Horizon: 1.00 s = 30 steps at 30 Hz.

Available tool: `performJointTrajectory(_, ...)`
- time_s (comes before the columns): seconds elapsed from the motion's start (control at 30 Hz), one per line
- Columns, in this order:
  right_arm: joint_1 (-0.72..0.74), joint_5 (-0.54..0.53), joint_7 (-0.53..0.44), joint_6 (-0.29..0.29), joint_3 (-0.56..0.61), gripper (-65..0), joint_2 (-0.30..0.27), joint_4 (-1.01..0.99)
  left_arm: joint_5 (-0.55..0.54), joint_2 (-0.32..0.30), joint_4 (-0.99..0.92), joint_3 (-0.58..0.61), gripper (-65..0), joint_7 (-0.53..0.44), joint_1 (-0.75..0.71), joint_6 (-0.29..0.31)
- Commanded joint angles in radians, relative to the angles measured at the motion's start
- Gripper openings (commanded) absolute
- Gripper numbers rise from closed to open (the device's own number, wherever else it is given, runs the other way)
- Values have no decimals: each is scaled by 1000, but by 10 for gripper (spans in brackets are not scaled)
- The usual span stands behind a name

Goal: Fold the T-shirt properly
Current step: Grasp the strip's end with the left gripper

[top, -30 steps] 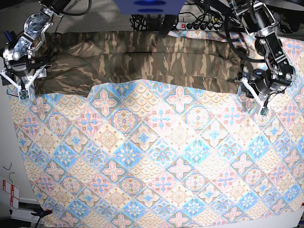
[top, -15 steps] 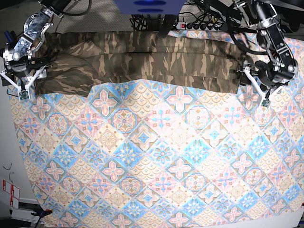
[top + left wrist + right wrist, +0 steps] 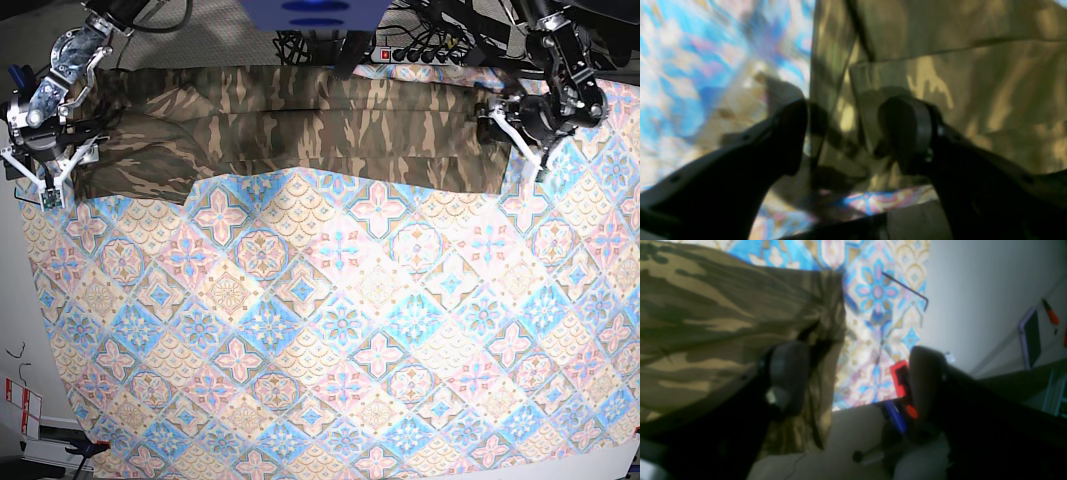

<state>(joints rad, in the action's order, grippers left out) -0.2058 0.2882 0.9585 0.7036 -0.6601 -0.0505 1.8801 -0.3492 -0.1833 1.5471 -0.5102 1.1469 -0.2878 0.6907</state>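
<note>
T-shirt (image 3: 300, 125) on tablecloth (image 3: 340, 330), power strip (image 3: 425, 52) behind.

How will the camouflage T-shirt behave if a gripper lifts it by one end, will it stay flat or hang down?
The T-shirt will probably sag and drape: it lies in soft layered folds and wrinkles. Its edge already droops off the tablecloth in the right wrist view, suggesting limpness. It looks thin, so likely light.

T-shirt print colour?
Brown, tan and olive camouflage on the T-shirt; clearest in the base view.

T-shirt (image 3: 300, 125) soft matt cloth; fingers (image 3: 790, 133) matt black plastic.
</note>
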Motion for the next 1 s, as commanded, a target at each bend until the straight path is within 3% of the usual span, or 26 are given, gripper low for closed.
performJointTrajectory(0.0,4,3,-11,-5,-2,-186,-15,17,-23,-6,-1,8,-238,-29,6,7)
performJointTrajectory(0.13,4,3,-11,-5,-10,-186,-15,17,-23,-9,-47,8,-241,-71,-3,7)
performJointTrajectory(0.33,3,3,-11,-5,-10,-186,-15,17,-26,-40,14,-5,-243,-54,-27,7)
performJointTrajectory(0.5,3,3,-11,-5,-2,-186,-15,17,-26,-40,168,-52,-243,48,-38,7)
performJointTrajectory(0.63,3,3,-11,-5,-2,-186,-15,17,-14,-40,197,-52,-243,55,-37,7)
performJointTrajectory(0.87,3,3,-11,-5,-5,-186,-15,16,172,-25,197,-51,-241,46,-1,7)
performJointTrajectory(0.97,3,3,-11,-5,-5,-186,-15,16,238,5,195,-51,-239,-9,0,7)
